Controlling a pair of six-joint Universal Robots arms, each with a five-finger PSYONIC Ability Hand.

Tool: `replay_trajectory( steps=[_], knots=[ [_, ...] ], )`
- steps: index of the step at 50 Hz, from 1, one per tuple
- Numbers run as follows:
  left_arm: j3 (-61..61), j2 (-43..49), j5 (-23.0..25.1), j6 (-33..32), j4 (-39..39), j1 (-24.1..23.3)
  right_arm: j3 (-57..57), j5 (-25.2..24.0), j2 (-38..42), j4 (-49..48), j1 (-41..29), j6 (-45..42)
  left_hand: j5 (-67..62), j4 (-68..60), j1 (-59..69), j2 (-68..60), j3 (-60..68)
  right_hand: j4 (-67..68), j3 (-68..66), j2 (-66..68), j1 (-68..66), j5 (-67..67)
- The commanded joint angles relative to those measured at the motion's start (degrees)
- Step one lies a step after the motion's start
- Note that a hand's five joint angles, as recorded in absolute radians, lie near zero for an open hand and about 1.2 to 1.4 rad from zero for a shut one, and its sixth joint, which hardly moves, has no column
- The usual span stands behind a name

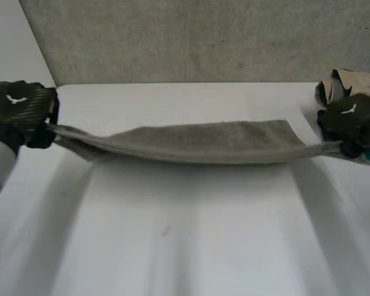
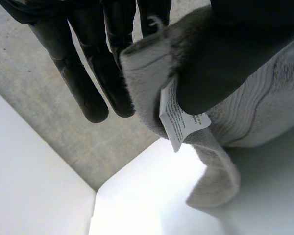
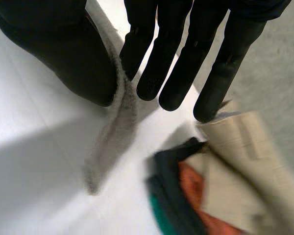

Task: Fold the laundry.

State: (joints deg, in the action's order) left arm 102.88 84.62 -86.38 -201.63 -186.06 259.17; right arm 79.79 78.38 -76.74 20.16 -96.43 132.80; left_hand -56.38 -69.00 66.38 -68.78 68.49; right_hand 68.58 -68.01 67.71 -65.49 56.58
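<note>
A grey towel point(image 1: 203, 142) hangs stretched in a shallow sag between my two hands, just above the white table point(image 1: 185, 234). My left hand point(image 1: 21, 108) holds its left end. In the left wrist view that hand point(image 2: 225, 54) presses the towel point(image 2: 264, 107) with its thumb against the fingers point(image 2: 88, 83), beside a white care label point(image 2: 179, 120). My right hand point(image 1: 348, 120) holds the right end. In the right wrist view a narrow strip of towel point(image 3: 120, 127) is pinched between the thumb of that hand point(image 3: 73, 54) and its fingers point(image 3: 176, 63).
A pile of other laundry point(image 1: 351, 83) lies at the table's back right, just behind my right hand: beige cloth point(image 3: 245, 152) over orange and dark green pieces. A grey wall point(image 1: 185, 37) runs along the table's far edge.
</note>
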Motion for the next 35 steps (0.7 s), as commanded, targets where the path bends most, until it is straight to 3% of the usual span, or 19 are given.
replay_trajectory(
  steps=[1,5,12,18,22,25,26,30,32,35],
  knots=[
    [-3.38,-6.49,0.25,-3.41,13.61,2.30,-2.27,0.54,-7.72,7.87,1.25,-11.24,-13.62,-11.00,13.62,-11.22,11.51,11.42,-11.99,12.29,-14.51,13.42],
    [-3.12,-2.10,1.30,-5.43,15.73,2.39,-1.40,0.20,-6.41,7.87,1.69,-11.42,-13.62,-11.00,13.62,-11.22,11.51,11.42,-11.99,12.29,-14.51,13.42],
    [-10.22,17.75,1.04,-11.32,15.47,2.21,-5.95,4.05,9.23,7.70,0.37,-12.65,-13.62,-11.00,13.62,-11.22,11.51,11.42,-11.99,12.29,-14.51,13.42],
    [-32.18,34.10,-2.47,-11.59,15.03,0.28,-21.76,10.03,19.87,3.23,-4.11,-12.30,-13.62,-11.00,13.62,-11.22,11.51,11.42,-11.99,12.29,-14.51,13.42],
    [-48.35,39.30,-3.88,-11.06,11.35,-0.51,-32.14,11.18,22.25,-10.37,-6.13,-10.02,-13.62,-11.00,13.62,-11.22,11.51,11.42,-11.99,12.29,-14.51,13.42],
    [-54.53,39.75,-3.97,-9.13,-1.63,-0.86,-34.00,11.18,21.55,-29.69,-7.54,-5.45,-13.62,-11.00,13.62,-11.22,11.51,11.42,-11.99,12.29,-14.51,13.42],
    [-54.19,39.57,-3.88,-7.30,-10.81,-0.95,-32.52,11.00,20.24,-39.31,-7.97,-3.09,-13.62,-11.00,13.62,-11.22,11.51,11.42,-11.99,12.29,-14.51,13.42],
    [-50.51,36.69,-4.06,-2.21,-32.01,0.01,-27.69,11.09,17.69,-55.80,-7.98,0.35,-13.62,-11.00,13.62,-11.22,11.51,11.42,-11.99,12.29,-14.51,13.42],
    [-48.66,35.18,-3.97,-0.70,-36.02,0.02,-26.97,10.83,17.68,-57.86,-8.07,0.88,-13.62,-11.00,13.62,-11.22,11.51,11.42,-11.99,12.29,-14.51,13.42],
    [-46.89,34.38,-3.97,0.10,-35.08,0.02,-26.53,10.65,17.86,-57.78,-8.51,1.15,-13.62,-11.00,13.62,-11.22,11.51,11.42,-11.99,12.29,-14.51,13.42]
  ],
)
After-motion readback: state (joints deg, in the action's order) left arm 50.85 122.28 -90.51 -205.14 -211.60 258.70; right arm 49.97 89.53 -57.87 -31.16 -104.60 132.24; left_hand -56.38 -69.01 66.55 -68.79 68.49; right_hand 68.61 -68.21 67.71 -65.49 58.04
